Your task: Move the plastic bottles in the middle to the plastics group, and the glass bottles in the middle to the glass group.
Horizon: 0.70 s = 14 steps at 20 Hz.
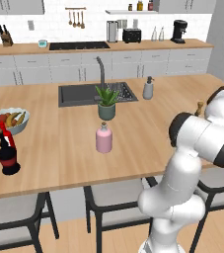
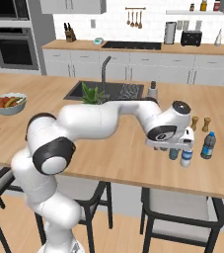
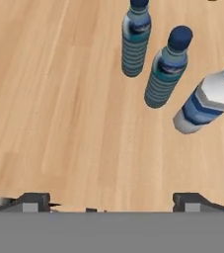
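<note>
Bottles of plastic now stand together at the right of the tabletop (image 2: 113,158): in the hand view a white bottle with a blue band (image 3: 207,101) sits at the right edge, a blue ribbed bottle (image 3: 165,69) just beside it in the upper middle, and another blue bottle (image 3: 134,39) at the top. In the right base view the same cluster shows at centre right, with one more blue-capped bottle (image 2: 208,146) a little apart and two brown shakers (image 2: 201,123) behind. The pink glass bottle (image 1: 103,138) stands in the middle of the left base view, in front of a potted plant (image 1: 106,104), well apart from the dark bottle with the red band (image 1: 7,153) at the left edge, beside a fruit bowl (image 1: 7,121).

The gripper (image 2: 175,147) hangs beside the cluster with its jaws spread wide and nothing between them. The arm reaches out from the lower left of the right base view, elbow bent, wrist turned downward.

The main risk, as I judge it, is a swing away while low: a finger or the hand's body could clip the white bottle or its neighbour and topple them. These slim bottles look easy to tip, and one falling would likely roll toward the tabletop's near edge. A straight lift first would avoid that. The pink bottle remains to be carried across to the dark bottle.
</note>
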Motion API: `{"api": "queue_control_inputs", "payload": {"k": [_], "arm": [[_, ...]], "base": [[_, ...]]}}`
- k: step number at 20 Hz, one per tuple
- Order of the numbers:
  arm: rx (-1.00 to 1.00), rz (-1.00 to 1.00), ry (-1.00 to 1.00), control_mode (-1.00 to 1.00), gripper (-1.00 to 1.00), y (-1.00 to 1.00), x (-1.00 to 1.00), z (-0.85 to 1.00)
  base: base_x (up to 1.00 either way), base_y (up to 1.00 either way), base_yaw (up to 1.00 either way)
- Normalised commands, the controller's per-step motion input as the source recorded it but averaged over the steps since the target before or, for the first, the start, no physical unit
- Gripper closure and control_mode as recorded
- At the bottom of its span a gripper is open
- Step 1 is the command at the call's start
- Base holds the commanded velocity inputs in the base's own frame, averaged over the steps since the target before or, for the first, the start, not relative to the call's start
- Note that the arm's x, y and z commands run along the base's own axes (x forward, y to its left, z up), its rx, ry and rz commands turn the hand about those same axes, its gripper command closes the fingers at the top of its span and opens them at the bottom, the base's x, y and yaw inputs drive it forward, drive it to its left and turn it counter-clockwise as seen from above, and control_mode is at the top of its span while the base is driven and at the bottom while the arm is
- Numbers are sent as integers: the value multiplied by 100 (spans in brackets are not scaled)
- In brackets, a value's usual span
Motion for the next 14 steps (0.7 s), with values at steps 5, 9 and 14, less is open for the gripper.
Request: {"api": "queue_control_inputs", "payload": {"k": [5, 9, 14], "arm": [[1, 2, -6, -100, -100, 94, -21, 3], [-7, 10, 7, -100, -100, 100, -22, 23], [-11, 6, 11, -100, -100, 96, -13, 13]], "base": [[0, 0, 0], [0, 0, 0], [0, 0, 0]]}}
